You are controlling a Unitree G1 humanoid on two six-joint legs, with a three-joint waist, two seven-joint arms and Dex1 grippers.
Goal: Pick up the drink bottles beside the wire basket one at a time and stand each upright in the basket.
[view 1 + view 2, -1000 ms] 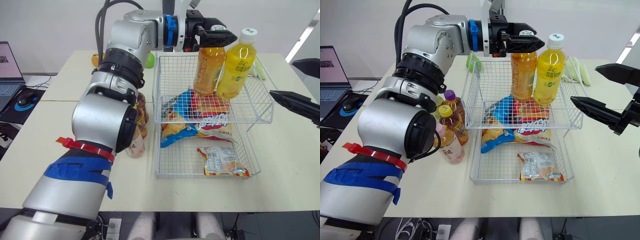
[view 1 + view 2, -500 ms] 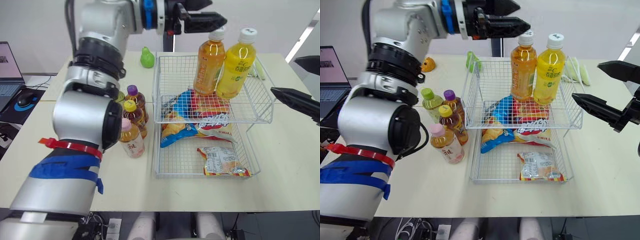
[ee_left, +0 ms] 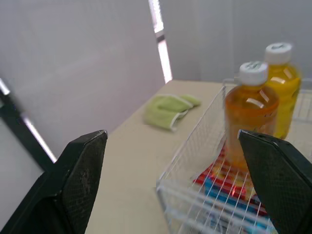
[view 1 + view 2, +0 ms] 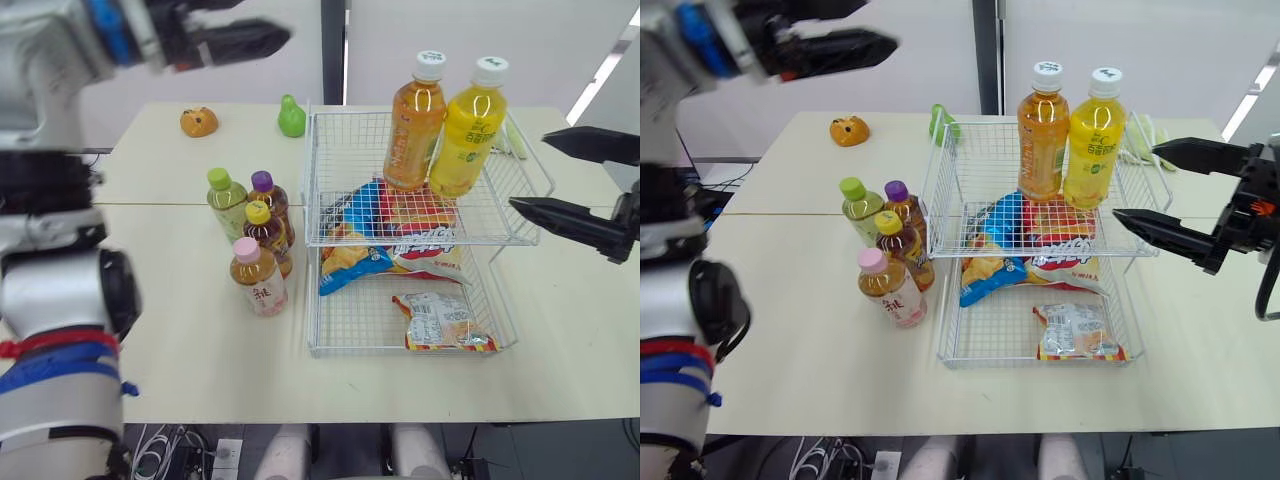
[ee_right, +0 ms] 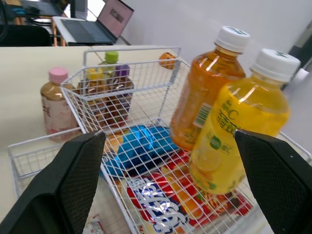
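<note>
An orange drink bottle (image 4: 414,120) and a yellow one (image 4: 470,125) stand upright side by side in the top tier of the wire basket (image 4: 330,150). Several more bottles stand on the table left of the basket: green-capped (image 4: 227,200), purple-capped (image 4: 268,198), yellow-capped (image 4: 265,232) and pink-capped (image 4: 258,278). My left gripper (image 4: 265,20) is open and empty, high above the table's far left. To the right of the basket, my right gripper (image 4: 528,172) hangs open and empty, pointing at the yellow bottle (image 5: 239,126).
Snack bags (image 4: 400,225) lie in the bottom tier. An orange toy (image 4: 199,122) and a green pear toy (image 4: 291,117) sit at the table's back. A green cloth (image 3: 168,109) lies behind the basket.
My left gripper let go of the orange bottle, rose and swung far to the left. The bottle stays upright in the basket. The right gripper shifted slightly toward the basket.
</note>
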